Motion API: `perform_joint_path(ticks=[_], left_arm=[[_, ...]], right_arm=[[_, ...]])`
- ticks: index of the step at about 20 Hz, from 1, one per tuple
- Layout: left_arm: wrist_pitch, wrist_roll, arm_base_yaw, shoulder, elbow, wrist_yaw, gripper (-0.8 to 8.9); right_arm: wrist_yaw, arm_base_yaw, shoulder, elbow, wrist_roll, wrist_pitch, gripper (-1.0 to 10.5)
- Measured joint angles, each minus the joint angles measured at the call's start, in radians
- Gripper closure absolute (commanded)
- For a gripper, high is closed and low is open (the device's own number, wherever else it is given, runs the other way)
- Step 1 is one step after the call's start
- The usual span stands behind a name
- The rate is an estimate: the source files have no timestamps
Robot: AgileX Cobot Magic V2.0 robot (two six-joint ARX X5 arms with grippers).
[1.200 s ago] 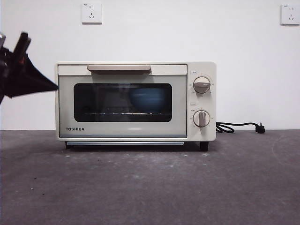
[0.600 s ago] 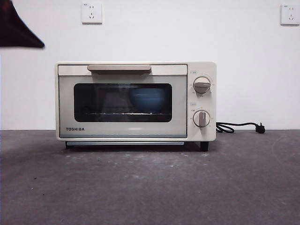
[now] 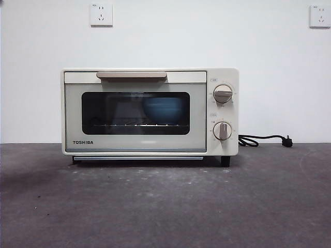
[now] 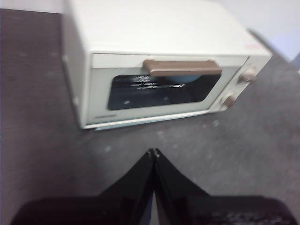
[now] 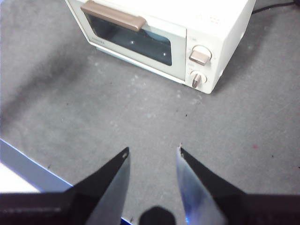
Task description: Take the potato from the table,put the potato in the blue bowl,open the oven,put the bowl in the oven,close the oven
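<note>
The cream oven (image 3: 150, 112) stands on the dark grey table (image 3: 165, 206) with its glass door closed and the beige handle (image 3: 131, 75) at the top. Through the glass I see the blue bowl (image 3: 164, 110) on the rack inside. The potato is hidden. No arm shows in the front view. My left gripper (image 4: 154, 152) hangs above the table in front of the oven (image 4: 164, 61), jaws shut on nothing. My right gripper (image 5: 152, 152) is open and empty, high over the table before the oven (image 5: 178, 33).
A black cord with plug (image 3: 264, 140) lies to the right of the oven. Two knobs (image 3: 223, 94) sit on the oven's right panel. Two wall sockets (image 3: 101, 14) are on the white wall behind. A blue table edge (image 5: 28, 168) shows in the right wrist view.
The dark arm at the upper left of the front view rose and left the picture. The oven door stays closed.
</note>
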Motion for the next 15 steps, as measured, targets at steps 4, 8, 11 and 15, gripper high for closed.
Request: perform_joint_path(ticks=[4, 8, 11, 15], left_arm=[[-0.163, 0.061, -0.014, -0.016, 0.116, -0.050, 8.21], [-0.217, 0.089, -0.019, -0.019, 0.186, -0.053, 8.21], [-0.221, 0.096, -0.020, -0.018, 0.192, -0.053, 8.21], [-0.222, 0.096, -0.020, -0.014, 0.192, -0.053, 8.21]], right_arm=[[0.000, 0.000, 0.010, 0.000, -0.007, -0.010, 7.8], [0.000, 0.000, 0.019, 0.000, -0.011, -0.014, 7.9], [0.000, 0.000, 0.022, 0.000, -0.011, -0.015, 7.9], [0.000, 0.000, 0.022, 0.000, -0.014, -0.020, 9.6]])
